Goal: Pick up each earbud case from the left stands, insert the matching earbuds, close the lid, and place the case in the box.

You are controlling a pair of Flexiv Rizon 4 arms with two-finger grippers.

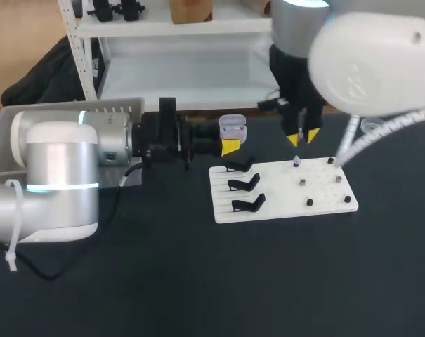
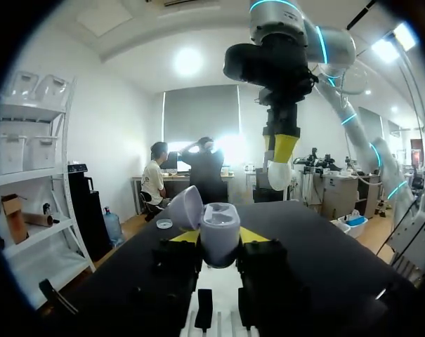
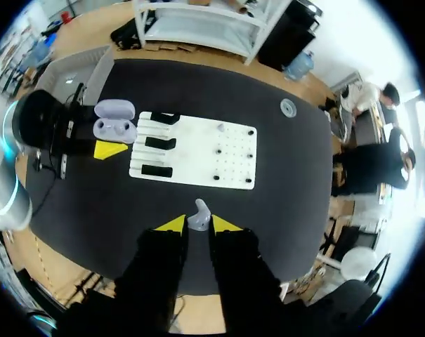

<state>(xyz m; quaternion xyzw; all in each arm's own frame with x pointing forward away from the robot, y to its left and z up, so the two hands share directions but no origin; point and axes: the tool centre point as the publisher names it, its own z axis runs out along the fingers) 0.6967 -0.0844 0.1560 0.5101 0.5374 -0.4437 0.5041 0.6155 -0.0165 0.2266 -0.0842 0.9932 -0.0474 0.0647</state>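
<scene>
My left arm (image 1: 57, 182) comes in from the near left across the black bench (image 1: 163, 281). Its tool (image 1: 228, 146) is closed on an earbud case (image 1: 232, 128), with a yellow fingertip pressed to each side. The case is pale, its lid tipped open, and it is held off the bench near the far left corner of a white board (image 1: 282, 203). In the left wrist view the case (image 2: 220, 232) sits upright between the fingers (image 2: 187, 236).

Three black stands (image 1: 244, 184) form a column down the board's left part. Small pegs or pieces dot its right part, too small to tell apart.

My right arm comes in from the far right. Its tool (image 1: 303, 136) hangs raised over the board's far edge, to the right of the case. The fingers are nearly together, pinching a small white earbud (image 3: 199, 217).

A grey box (image 1: 72, 107) lies at the bench's far left, behind my left arm.
</scene>
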